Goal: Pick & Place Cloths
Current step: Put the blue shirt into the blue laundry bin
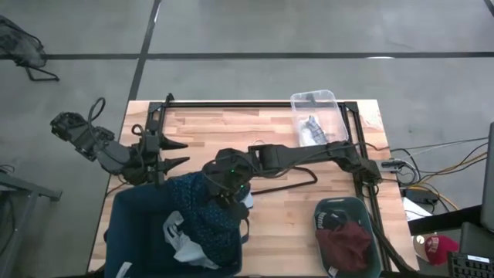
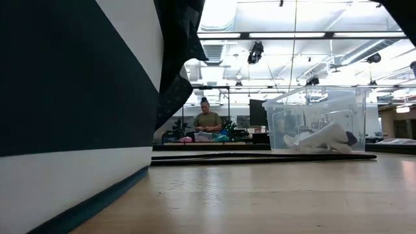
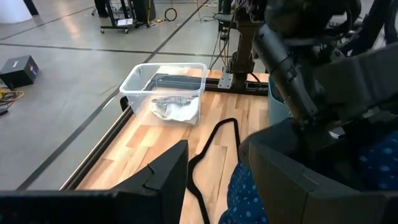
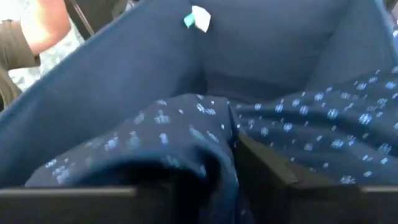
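My right gripper (image 1: 229, 193) is letting go of the navy dotted shirt (image 1: 212, 220) above the right rim of the dark blue fabric bin (image 1: 131, 224). A pale blue-white shirt (image 1: 181, 241) lies inside the bin. My left gripper (image 1: 179, 153) is open and empty above the table, just beyond the bin's far rim, fingers pointing toward the table's right. Small grey-white socks (image 1: 311, 130) lie in a clear plastic box (image 1: 328, 99) at the far right. A maroon piece (image 1: 345, 245) and a black printed garment (image 1: 330, 220) lie in a grey-green tub (image 1: 363, 207) at the near right. My right gripper is releasing a bunched fold of the navy dotted shirt (image 4: 205, 146) from between its two fingers, coming from above and pointing down into the bin. The shirt spreads below the fingers; part of it hangs over the bin's right rim (image 2: 175, 65).
A thin black wire hanger (image 1: 289, 181) lies on the wooden table (image 1: 231, 127) under my right arm. A black frame (image 1: 255, 104) runs along the far and right edges. A person (image 2: 207, 120) sits in the room beyond the table.
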You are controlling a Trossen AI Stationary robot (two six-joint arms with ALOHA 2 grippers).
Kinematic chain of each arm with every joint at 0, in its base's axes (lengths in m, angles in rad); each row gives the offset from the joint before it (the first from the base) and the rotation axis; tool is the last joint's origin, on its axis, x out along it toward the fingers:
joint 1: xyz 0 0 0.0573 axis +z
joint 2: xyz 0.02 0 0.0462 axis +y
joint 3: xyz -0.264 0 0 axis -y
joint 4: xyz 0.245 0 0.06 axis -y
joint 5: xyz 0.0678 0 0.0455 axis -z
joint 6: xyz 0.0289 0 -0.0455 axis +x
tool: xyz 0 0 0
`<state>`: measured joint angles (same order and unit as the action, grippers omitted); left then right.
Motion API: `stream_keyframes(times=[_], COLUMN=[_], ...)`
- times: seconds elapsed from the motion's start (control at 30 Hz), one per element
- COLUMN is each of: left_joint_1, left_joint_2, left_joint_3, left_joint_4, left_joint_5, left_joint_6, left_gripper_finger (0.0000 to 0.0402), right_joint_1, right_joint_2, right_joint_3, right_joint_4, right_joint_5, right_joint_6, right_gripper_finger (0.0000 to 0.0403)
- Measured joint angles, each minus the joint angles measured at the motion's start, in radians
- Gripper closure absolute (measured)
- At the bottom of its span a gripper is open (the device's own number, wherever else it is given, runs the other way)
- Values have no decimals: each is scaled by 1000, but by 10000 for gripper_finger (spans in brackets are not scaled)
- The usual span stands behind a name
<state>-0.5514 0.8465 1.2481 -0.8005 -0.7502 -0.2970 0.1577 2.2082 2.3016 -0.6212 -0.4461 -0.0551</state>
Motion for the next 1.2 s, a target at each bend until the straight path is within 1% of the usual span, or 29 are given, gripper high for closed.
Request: stream_keyframes(times=[0.17, 0.3, 0.4, 0.53, 0.67, 0.77, 0.93, 1.0, 1.2], left_joint_1=[0, 0, 0, 0, 0, 0, 0, 0, 0], left_joint_2=[0, 0, -1, -1, -1, 0, -1, 0, 1], left_joint_3=[-5, -7, -9, -9, -10, -10, -11, -11, -11], left_joint_4=[0, 0, -1, 0, -1, -2, -1, -1, 2], left_joint_5=[0, 0, 0, 0, 0, 0, 0, 0, -3], left_joint_6=[-2, -10, -19, -16, -16, -16, -17, -17, -21], left_gripper_finger=[225, 225, 225, 225, 225, 225, 225, 225, 225], right_joint_1=[1, 0, 1, 2, 1, 1, 1, 1, 1], right_joint_2=[-15, -88, -170, -251, -345, -419, -533, -592, -750], right_joint_3=[1, 30, 31, 10, -60, -174, -461, -587, -965], right_joint_4=[-7, -104, -161, -212, -245, -270, -247, -188, 77], right_joint_5=[-1, -1, -3, -4, -3, -3, -3, -4, -3], right_joint_6=[-7, -71, -105, -110, -127, -144, -188, -185, -134], right_gripper_finger=[193, 140, 120, 106, 101, 106, 127, 138, 169])
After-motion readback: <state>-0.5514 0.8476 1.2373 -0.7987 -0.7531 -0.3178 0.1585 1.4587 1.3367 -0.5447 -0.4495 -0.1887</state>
